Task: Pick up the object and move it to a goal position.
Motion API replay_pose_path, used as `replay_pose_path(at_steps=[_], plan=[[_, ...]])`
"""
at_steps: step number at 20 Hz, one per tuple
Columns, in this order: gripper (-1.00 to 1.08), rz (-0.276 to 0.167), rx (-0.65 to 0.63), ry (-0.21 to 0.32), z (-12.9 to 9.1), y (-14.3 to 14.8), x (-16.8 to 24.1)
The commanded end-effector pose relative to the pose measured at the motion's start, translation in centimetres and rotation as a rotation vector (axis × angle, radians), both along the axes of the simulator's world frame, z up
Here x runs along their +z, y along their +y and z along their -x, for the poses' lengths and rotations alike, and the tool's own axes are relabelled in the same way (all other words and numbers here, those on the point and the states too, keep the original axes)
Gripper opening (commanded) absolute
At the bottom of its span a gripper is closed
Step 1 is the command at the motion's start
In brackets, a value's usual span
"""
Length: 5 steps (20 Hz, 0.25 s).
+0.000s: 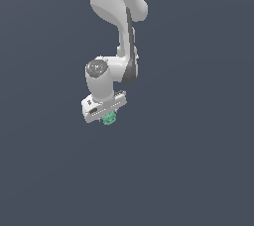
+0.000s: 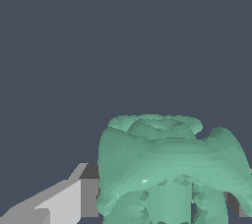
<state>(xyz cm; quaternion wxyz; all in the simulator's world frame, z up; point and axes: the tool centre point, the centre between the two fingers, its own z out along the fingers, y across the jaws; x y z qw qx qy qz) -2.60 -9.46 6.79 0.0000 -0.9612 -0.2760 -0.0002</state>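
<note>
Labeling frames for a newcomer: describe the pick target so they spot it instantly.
Follow the white arm down to the gripper at its lower end. The object sits right beneath it: a tiny, lumpy, roundish thing. It is the only teal-green item against the plain dark grey background.

Plain dark grey-blue backdrop (image 1: 198,170) — featureless

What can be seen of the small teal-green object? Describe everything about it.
The object is a tiny teal-green lump with a matte, faceted surface. The wrist view shows a rounded, bulging body, a flatter ridged cap on one side and several stubby lobes on the other. It sits right under the white end effector, much narrower than it, and is partly hidden by it in the exterior view. A grey finger lies right beside it; actual contact and what it rests on cannot be told.
</note>
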Motion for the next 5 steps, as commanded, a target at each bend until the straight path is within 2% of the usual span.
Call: replay_pose_path(at_steps=[1, 5], plan=[[-1.0, 0.0, 0.001, 0.0, -0.28, -0.28, 0.07], [-1.0, 0.0, 0.001, 0.0, -0.3, -0.19, 0.05]])
